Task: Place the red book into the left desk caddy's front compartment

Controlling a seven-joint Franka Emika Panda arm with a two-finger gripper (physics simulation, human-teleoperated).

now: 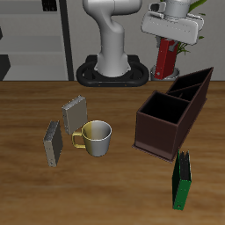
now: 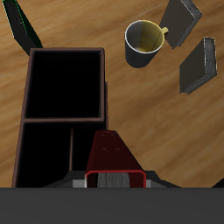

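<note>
The pincer (image 1: 167, 44) grips the red book (image 1: 164, 60) upright above the caddy's (image 1: 160, 134) far end; carry it toward the big front compartment, keeping it vertical while lowering.

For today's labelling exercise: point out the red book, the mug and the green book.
red book (image 1: 164, 60): exterior view, its cover below the gripper.
mug (image 2: 143, 42): wrist view, its rim.
green book (image 1: 182, 181): exterior view, its cover's middle.

Wood-grain table (image 1: 35, 114), glossy mug (image 1: 95, 138)
</note>
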